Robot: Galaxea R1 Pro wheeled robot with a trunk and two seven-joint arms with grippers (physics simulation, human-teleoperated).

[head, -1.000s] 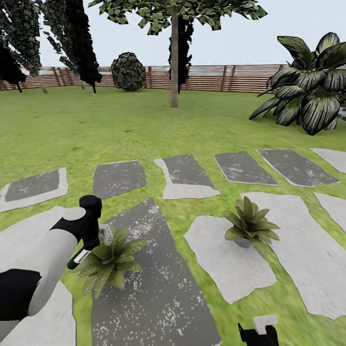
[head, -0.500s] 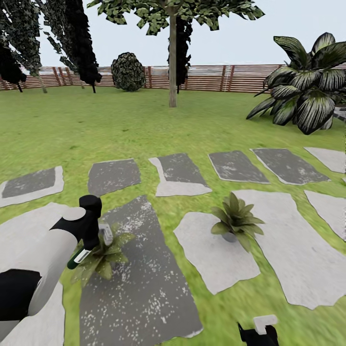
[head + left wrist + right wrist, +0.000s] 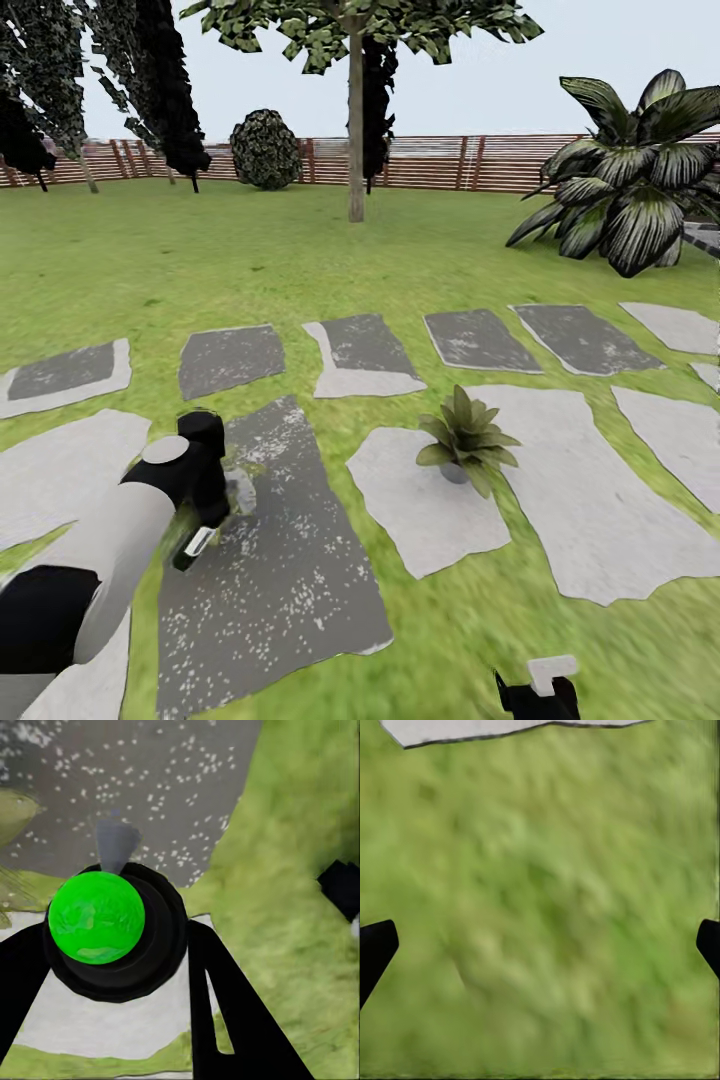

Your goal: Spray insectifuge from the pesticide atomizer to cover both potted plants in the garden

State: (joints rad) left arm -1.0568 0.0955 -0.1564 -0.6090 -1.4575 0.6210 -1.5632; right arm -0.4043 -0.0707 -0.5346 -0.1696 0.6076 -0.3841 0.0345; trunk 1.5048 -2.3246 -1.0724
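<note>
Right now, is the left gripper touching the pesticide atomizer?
Touching. In the left wrist view the left gripper has its dark fingers pressed against both sides of the pesticide atomizer, no gap visible.

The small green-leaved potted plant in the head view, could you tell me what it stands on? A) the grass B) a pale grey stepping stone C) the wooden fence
B: the small green-leaved potted plant sits on a pale grey stepping stone, not on grass.
</note>
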